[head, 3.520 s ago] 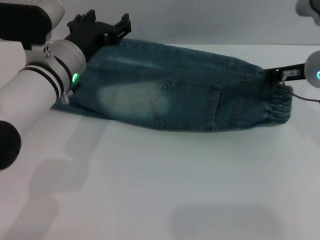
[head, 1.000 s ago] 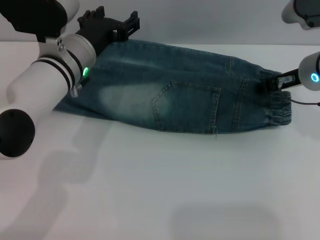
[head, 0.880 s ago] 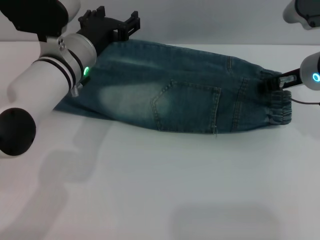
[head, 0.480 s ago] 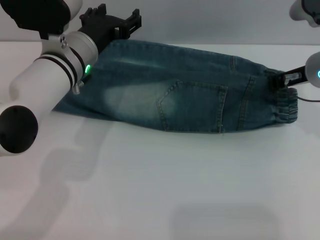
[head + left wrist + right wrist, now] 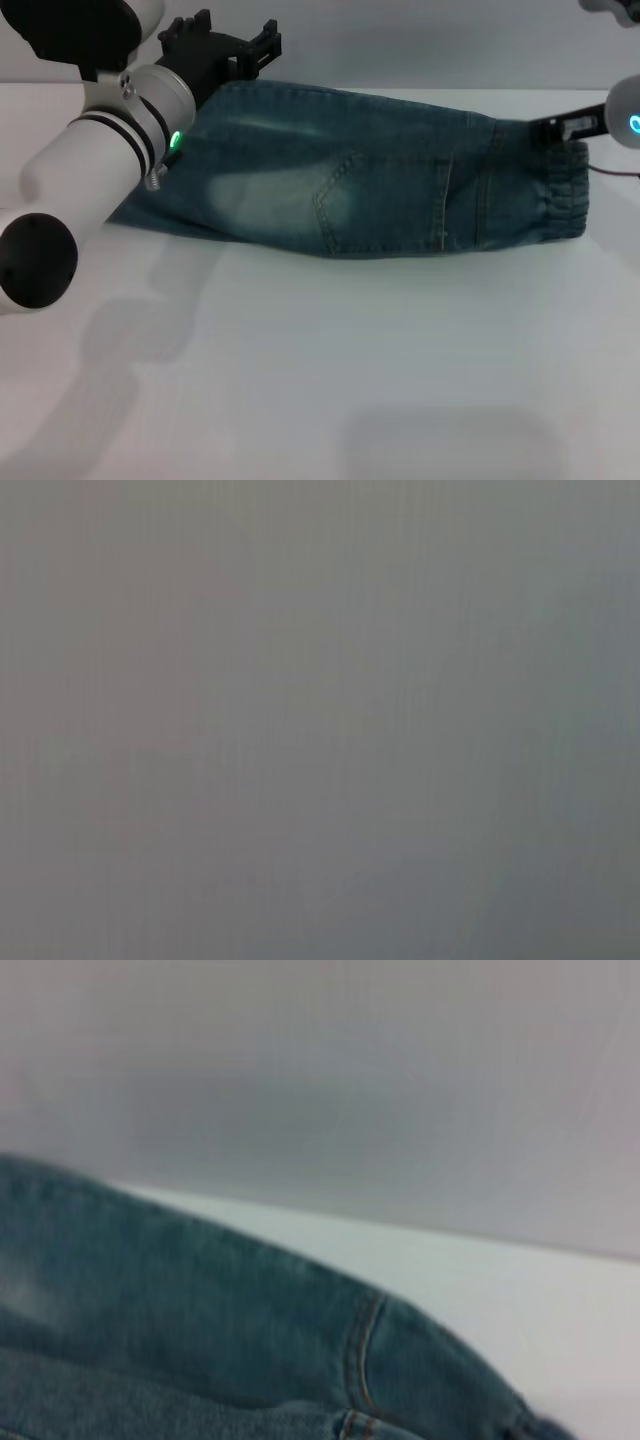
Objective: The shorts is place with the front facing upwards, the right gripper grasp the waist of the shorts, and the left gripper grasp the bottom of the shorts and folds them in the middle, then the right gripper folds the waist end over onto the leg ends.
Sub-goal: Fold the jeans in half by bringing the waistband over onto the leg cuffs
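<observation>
Head view: the shorts point(image 5: 340, 170) lie folded lengthwise on a white table point(image 5: 320, 380), stretched across it from the robot's left to its right, with a stitched pocket and a pale faded patch facing up. The waist point(image 5: 566, 195), a puckered elastic band, forms the right end of the garment; the bottom of the shorts point(image 5: 135, 205) forms the left end, partly hidden behind the thick white left arm. The left gripper point(image 5: 225, 50) sits at the far left corner of the denim, its black fingers spread apart above the edge of the cloth; whether they touch the fabric cannot be told from here. The right gripper point(image 5: 565, 127) reaches in from the right edge to the far top corner of the waist, where the black fingers meet the denim; they appear to pinch the band, though the contact itself is too small to confirm. A green ring light glows on the left arm and a blue one on the right. Left wrist view: only a uniform grey field shows, and nothing can be identified. Right wrist view: the blue denim of the shorts point(image 5: 200, 1330) fills the lower part, with an orange-stitched seam visible, lying on the white table point(image 5: 480, 1280) before a plain pale wall point(image 5: 320, 1080); no fingers are seen.
</observation>
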Motion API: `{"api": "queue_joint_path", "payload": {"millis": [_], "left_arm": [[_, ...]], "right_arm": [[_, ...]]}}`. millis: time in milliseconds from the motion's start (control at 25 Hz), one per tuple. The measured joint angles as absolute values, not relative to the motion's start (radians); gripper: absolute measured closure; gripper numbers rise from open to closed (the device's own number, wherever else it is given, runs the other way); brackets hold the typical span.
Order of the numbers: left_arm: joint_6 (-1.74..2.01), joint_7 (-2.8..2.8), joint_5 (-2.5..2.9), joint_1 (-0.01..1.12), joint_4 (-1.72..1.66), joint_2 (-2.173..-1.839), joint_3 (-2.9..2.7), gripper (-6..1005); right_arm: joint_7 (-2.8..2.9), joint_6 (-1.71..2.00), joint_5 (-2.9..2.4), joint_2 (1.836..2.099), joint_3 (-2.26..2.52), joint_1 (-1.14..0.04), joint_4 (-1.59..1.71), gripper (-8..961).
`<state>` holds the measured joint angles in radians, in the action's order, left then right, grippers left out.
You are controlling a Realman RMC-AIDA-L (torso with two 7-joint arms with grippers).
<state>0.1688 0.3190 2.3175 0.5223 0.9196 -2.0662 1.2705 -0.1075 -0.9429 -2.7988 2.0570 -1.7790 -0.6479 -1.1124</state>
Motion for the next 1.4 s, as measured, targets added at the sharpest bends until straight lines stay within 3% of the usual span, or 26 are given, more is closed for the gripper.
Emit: {"api": "queue_joint_path", "payload": {"millis": [520, 840, 1400], "left_arm": [[0.185, 0.318, 2.317, 0.562, 0.86, -2.068, 1.266, 140], [0.2, 0.316, 2.316, 0.566, 0.844, -2.068, 1.265, 139], [0.2, 0.316, 2.316, 0.58, 0.818, -2.068, 1.264, 139]], "right_arm": [[-0.107, -0.809, -2.806, 2.03, -1.869, -0.728, -0.98, 938], [-0.131, -0.607, -2.828, 2.016, -1.93, -0.802, -0.706, 937], [-0.159, -0.439, -2.827, 2.035, -1.92, -0.744, -0.701, 805]]}}
